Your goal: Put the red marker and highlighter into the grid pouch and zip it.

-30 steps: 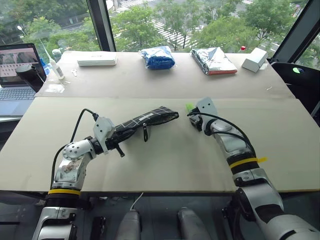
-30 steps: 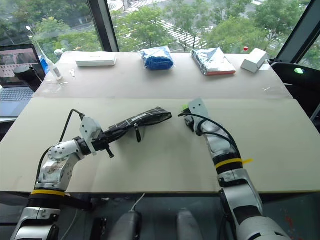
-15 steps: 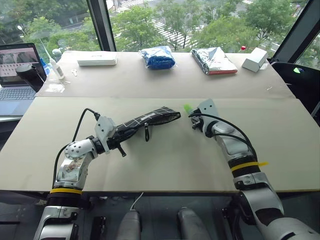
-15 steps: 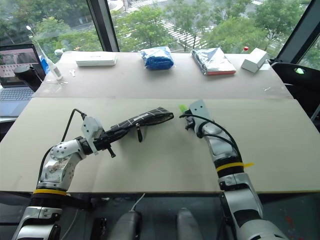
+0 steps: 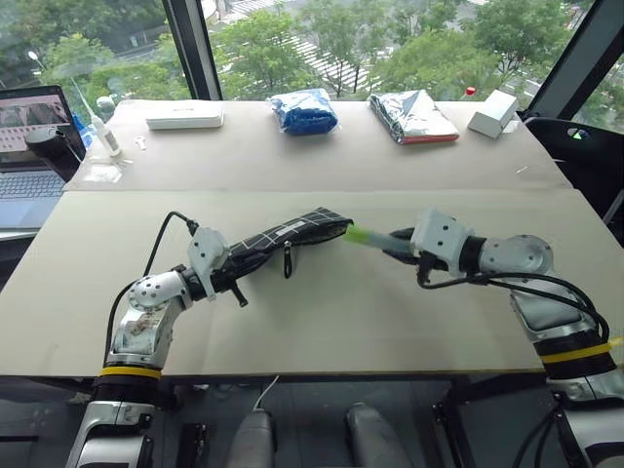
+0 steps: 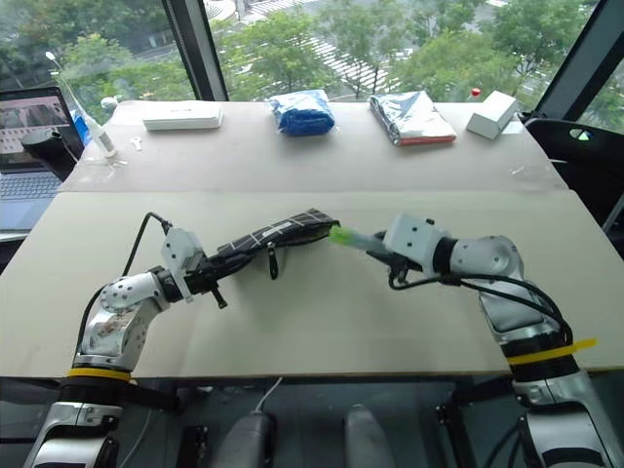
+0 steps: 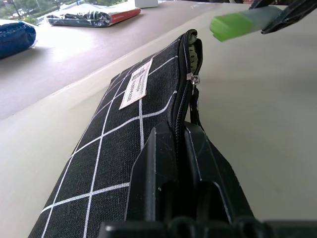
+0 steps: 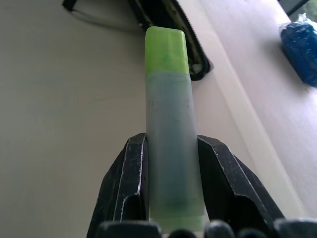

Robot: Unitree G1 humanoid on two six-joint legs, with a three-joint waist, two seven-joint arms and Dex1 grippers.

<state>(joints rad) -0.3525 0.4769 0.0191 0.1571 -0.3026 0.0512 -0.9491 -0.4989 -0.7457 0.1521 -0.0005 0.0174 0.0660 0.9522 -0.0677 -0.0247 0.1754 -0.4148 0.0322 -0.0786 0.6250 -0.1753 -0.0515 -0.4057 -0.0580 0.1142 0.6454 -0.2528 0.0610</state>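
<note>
Left eye view: the left gripper (image 5: 237, 276), clamped on the flat black grid-lined fabric pouch (image 5: 292, 232), lifts its open mouth toward the right gripper (image 5: 395, 248), which pinches the stubby pale green translucent highlighter (image 5: 367, 236), cap just beside the opening, ready for insertion.

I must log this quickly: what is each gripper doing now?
Left gripper: shut on the grid pouch.
Right gripper: shut on the highlighter.
</note>
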